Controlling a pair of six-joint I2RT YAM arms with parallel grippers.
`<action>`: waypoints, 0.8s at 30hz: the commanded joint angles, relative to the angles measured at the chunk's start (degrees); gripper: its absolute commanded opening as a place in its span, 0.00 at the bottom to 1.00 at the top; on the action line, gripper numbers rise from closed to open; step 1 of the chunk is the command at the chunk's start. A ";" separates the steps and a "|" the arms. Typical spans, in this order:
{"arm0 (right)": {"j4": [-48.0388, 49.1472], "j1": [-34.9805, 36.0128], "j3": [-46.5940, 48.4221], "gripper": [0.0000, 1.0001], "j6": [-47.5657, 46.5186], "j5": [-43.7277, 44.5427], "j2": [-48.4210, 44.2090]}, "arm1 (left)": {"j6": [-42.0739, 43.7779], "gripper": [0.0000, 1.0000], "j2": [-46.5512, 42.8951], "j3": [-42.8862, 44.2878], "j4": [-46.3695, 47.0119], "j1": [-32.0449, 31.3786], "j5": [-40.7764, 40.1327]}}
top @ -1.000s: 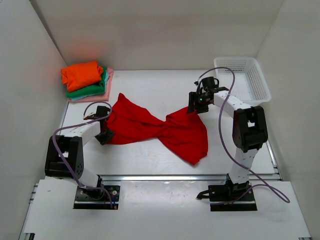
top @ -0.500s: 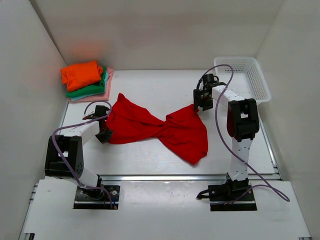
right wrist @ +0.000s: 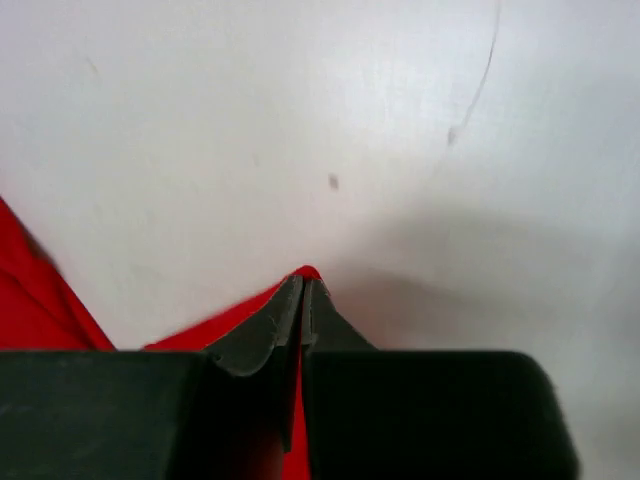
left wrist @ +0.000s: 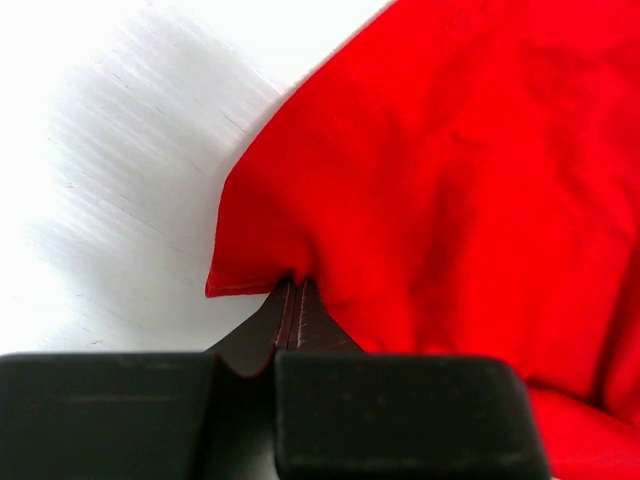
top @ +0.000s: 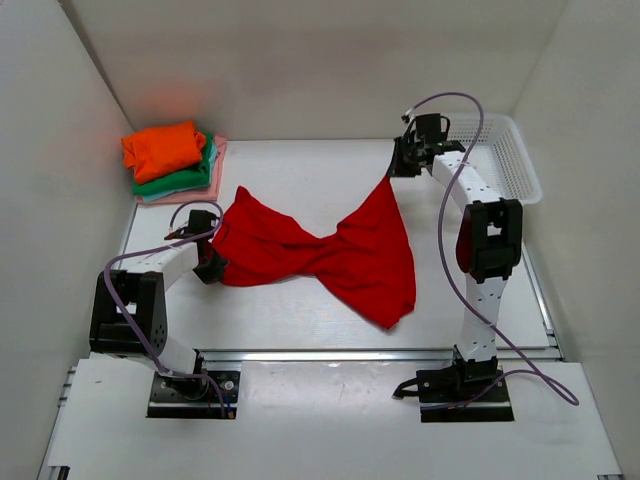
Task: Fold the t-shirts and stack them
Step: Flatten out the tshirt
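Count: 5 t-shirts, 1 basket, 2 arms, 2 grippers.

Red t-shirt (top: 330, 255): the large one, unfolded, spread across the middle of the table (top: 300, 170) and twisted at its centre into a bow-tie shape. The left lobe lies flat towards the left arm. The right lobe fans out towards the near edge, and one corner is pulled to a point at the far right.

Left gripper (top: 213, 268): low at the table, clamped on the left edge of the red t-shirt. In the left wrist view the jaws are together with a hem corner pinched at the tips, and the cloth bunches just past them.

Right gripper (top: 398, 168): far side of the table, just beside the basket's near-left corner. Its jaws are closed on the pointed corner of the red t-shirt. The right wrist view shows only a small red tip sticking out beyond the tips, with more red at the lower left. The cloth runs taut from the twisted middle to this gripper.

The other 4 t-shirts are folded in one stack in the far-left corner, well apart from the red one:
- orange t-shirt (top: 160, 148) on top
- green t-shirt (top: 185, 180) under it
- light blue t-shirt under the green one
- pink t-shirt (top: 219, 152) at the bottom, with only its edges showing

White mesh basket (top: 520, 175): far-right corner. It looks empty.
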 commanded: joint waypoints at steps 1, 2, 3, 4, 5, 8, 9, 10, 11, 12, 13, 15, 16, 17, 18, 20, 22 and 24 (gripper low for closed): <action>14.35 -1.96 4.18 0.00 4.60 -4.29 -2.47 | -0.34 0.00 -0.10 -2.08 0.31 -0.04 3.34; 15.25 -2.57 5.41 0.00 6.09 -3.59 -1.42 | -0.34 0.00 0.16 -2.26 0.05 -0.04 3.43; 15.96 -2.58 7.08 0.22 6.37 -1.32 -1.06 | -0.08 0.00 -0.54 -2.43 -0.04 0.23 3.60; 15.01 -2.58 7.79 0.35 6.37 1.49 0.25 | 0.01 0.00 -0.89 -2.70 -0.31 0.40 3.87; 13.61 -2.23 9.71 0.51 5.32 2.82 0.70 | 0.19 0.00 -1.24 -2.96 -0.05 0.23 3.87; 10.34 -1.88 9.57 0.41 3.03 3.71 0.62 | -0.16 0.00 -2.56 -4.19 0.04 0.05 4.13; 10.08 -1.53 7.46 0.35 2.77 3.36 -0.08 | -0.25 0.00 -3.09 -4.28 0.30 0.14 4.22; 10.16 -1.53 5.70 0.32 3.11 2.66 -1.05 | -0.34 0.00 -3.27 -4.80 0.22 0.66 4.39; 10.34 -1.18 3.08 0.28 2.86 2.40 -1.93 | -0.34 0.00 -3.62 -5.76 0.48 0.67 5.09; 10.51 -0.83 -0.17 0.21 2.07 2.48 -3.33 | -0.69 0.00 -3.45 -5.86 0.57 0.49 4.84; 10.95 -0.30 -1.68 0.18 2.06 2.13 -3.51 | -0.43 0.00 -3.53 -5.86 0.92 0.75 4.92; 10.78 0.23 -5.46 0.10 1.36 3.09 -3.96 | -0.78 0.00 -3.89 -6.30 0.84 0.40 4.93; 10.26 0.84 -6.96 0.13 -0.21 4.49 -3.43 | -1.30 0.00 -4.32 -6.74 1.10 0.23 5.18; 10.25 0.67 -7.14 0.22 -1.18 4.42 -2.82 | -1.13 0.00 -4.24 -7.09 0.92 0.23 5.36; 9.82 1.28 -7.32 0.24 -1.54 5.29 -2.20 | -1.22 0.00 -4.32 -6.66 0.75 0.58 5.71; 9.73 1.29 -7.32 0.28 -2.33 5.73 -1.15 | -0.95 0.00 -4.59 -7.09 0.57 0.40 5.62; 8.86 1.64 -7.06 0.36 -2.85 7.13 -0.18 | -1.04 0.00 -5.37 -7.79 0.31 0.40 5.28; 8.59 2.08 -7.06 0.43 -3.91 8.72 0.96 | -1.04 0.00 -5.38 -7.97 0.40 0.49 5.36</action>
